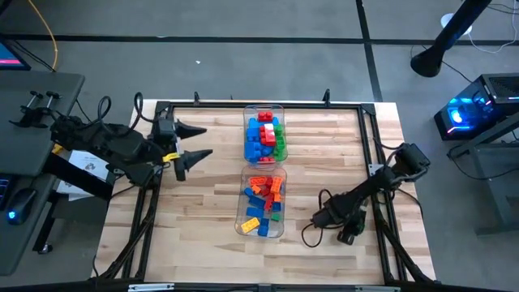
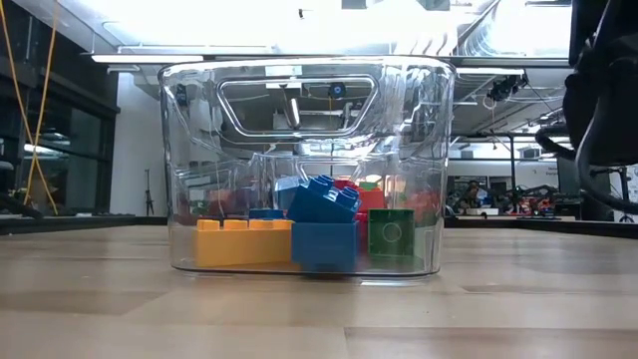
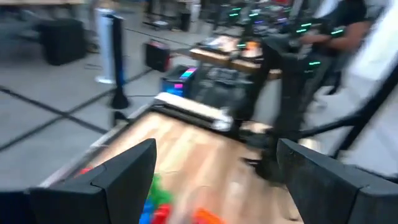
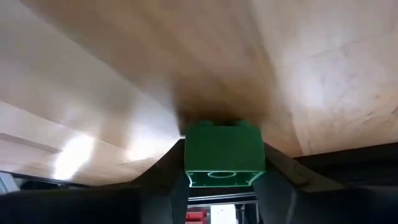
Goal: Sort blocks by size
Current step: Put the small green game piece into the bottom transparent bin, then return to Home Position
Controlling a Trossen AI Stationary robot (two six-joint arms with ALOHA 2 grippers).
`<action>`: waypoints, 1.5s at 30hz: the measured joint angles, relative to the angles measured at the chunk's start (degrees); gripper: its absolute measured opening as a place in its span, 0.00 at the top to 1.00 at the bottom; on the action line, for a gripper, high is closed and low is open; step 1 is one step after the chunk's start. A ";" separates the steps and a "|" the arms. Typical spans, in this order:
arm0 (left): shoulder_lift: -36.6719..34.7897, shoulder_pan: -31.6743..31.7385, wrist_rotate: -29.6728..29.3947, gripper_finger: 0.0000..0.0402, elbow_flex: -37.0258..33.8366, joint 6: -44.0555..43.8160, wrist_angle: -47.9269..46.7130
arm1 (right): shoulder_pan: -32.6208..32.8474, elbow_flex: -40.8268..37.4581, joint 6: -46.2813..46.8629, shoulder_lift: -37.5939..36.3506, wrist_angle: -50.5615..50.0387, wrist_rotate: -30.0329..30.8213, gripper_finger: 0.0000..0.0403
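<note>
My right gripper (image 1: 322, 216) is low over the table, right of the near bin, and shut on a green block (image 4: 224, 154). My left gripper (image 1: 199, 141) is open and empty, raised at the table's left, left of the far bin. The other blocks lie in two clear bins. The far bin (image 1: 264, 109) holds blue, red and green blocks (image 1: 264, 136). The near bin (image 1: 261, 234) holds orange, blue, yellow and green blocks (image 1: 264, 199). The low view shows the near bin (image 2: 299, 90) head-on, with yellow, blue and green blocks (image 2: 321, 224) on its floor. My right gripper pinches the green block's two opposite sides (image 4: 188, 155) between its two fingers (image 4: 163, 171). The block's hollow underside faces the wrist camera and its studs (image 4: 224, 124) face the table. The fingers slant down toward the table's right. I cannot tell whether the studs touch the wood.
A black frame rail (image 1: 373, 122) runs round the table top. Bare wood lies left of the bins (image 1: 195, 211) and between the near bin and my right gripper. A person (image 3: 348, 37) stands beyond the table in the left wrist view. Cables loop beside my right arm (image 1: 312, 235).
</note>
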 joint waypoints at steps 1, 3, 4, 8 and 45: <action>0.00 0.15 -1.91 0.21 0.00 0.33 -0.85 | 0.21 0.42 0.05 0.01 -0.23 -0.05 0.68; 0.00 0.92 -5.20 0.21 -0.01 0.28 -3.36 | 0.46 2.39 0.02 0.01 -1.10 0.11 0.67; 0.00 1.54 -6.02 0.21 0.00 -0.13 -5.01 | 0.53 3.78 0.05 -0.11 -1.73 0.61 0.67; -0.01 6.09 -4.97 0.21 -0.46 -3.39 -12.68 | -0.79 13.84 2.55 -1.61 -1.29 7.56 0.67; -33.90 12.05 23.49 0.21 -59.19 -11.89 45.19 | -18.69 44.97 4.12 -1.49 7.23 42.70 0.20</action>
